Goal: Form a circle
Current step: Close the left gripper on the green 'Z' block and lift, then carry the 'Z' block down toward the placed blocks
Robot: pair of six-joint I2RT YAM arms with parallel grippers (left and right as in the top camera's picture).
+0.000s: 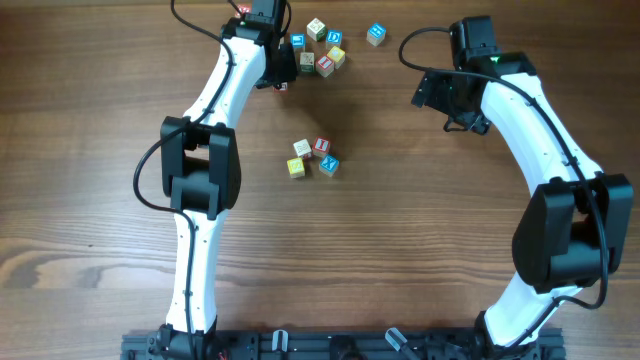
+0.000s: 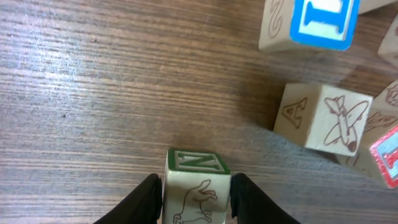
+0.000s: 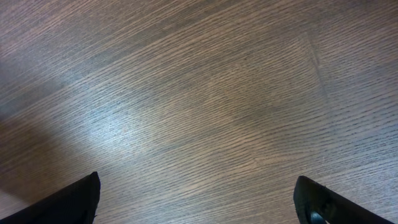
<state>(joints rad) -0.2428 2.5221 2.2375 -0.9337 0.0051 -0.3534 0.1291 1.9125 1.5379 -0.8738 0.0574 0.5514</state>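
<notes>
Found the left gripper point(image 2: 196, 186) closing on a small wooden cube with a green-bordered N on top point(image 2: 198, 163), one finger at each side, at the far side of the brown wood-grain table point(image 3: 205, 93). Saw just to its right a loose pile of wooden letter cubes point(image 1: 322, 48). Located the ring of small letter cubes point(image 1: 312, 157) mid-table, well apart from that pile: cream, red-lettered, blue X and yellow pieces close together. Found the right gripper point(image 3: 196, 186) spread wide above the tabletop, holding nothing.
</notes>
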